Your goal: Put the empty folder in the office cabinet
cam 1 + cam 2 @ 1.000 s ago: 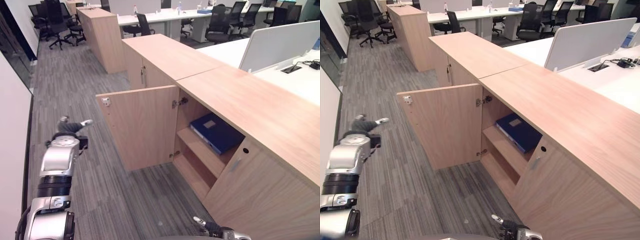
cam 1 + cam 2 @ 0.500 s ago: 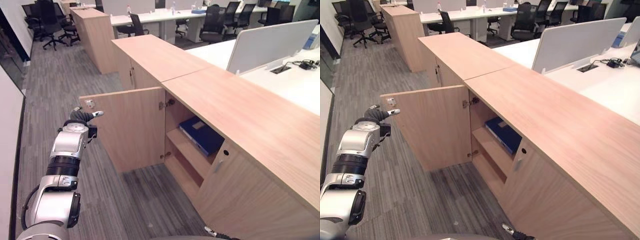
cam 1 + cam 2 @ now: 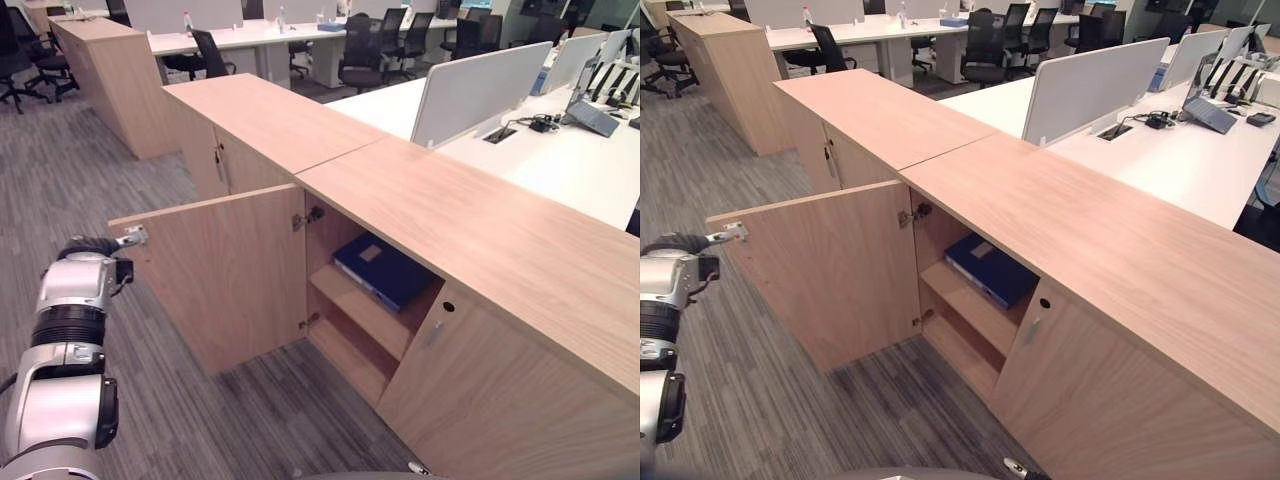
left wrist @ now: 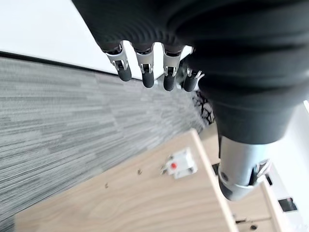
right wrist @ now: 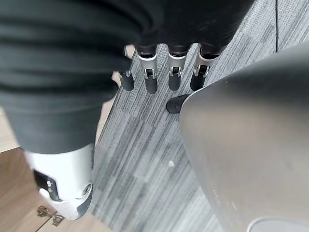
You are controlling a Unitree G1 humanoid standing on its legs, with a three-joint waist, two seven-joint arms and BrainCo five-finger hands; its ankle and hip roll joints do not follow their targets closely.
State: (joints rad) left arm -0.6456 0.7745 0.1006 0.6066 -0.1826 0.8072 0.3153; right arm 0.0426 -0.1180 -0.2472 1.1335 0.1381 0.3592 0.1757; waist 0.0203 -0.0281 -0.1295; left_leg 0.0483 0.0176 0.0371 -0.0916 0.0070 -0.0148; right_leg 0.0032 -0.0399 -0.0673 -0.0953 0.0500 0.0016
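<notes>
the blue folder point(image 3: 385, 269) lies flat on the upper shelf point(image 3: 365, 310) inside the open office cabinet point(image 3: 480, 235), label side up, its long axis running at a slant from the back of the compartment toward the open front, 1 corner just reaching the shelf's front edge. below it i see a 2nd, lower shelf point(image 3: 345, 358) with nothing on it that i can make out. the cabinet door point(image 3: 225, 275) on my left stands swung wide open, its inner face toward me, with a small white catch point(image 4: 179, 164) near its top outer corner. my left hand point(image 3: 95, 246) is raised just beside that free edge of the door, close to the catch; whether it touches the wood i cannot tell. in its wrist view its fingers point(image 4: 145, 72) are spread open and grasp nothing. my right hand point(image 5: 159, 72) hangs low over the grey carpet point(image 5: 145, 159), its fingers likewise spread and holding nothing.
</notes>
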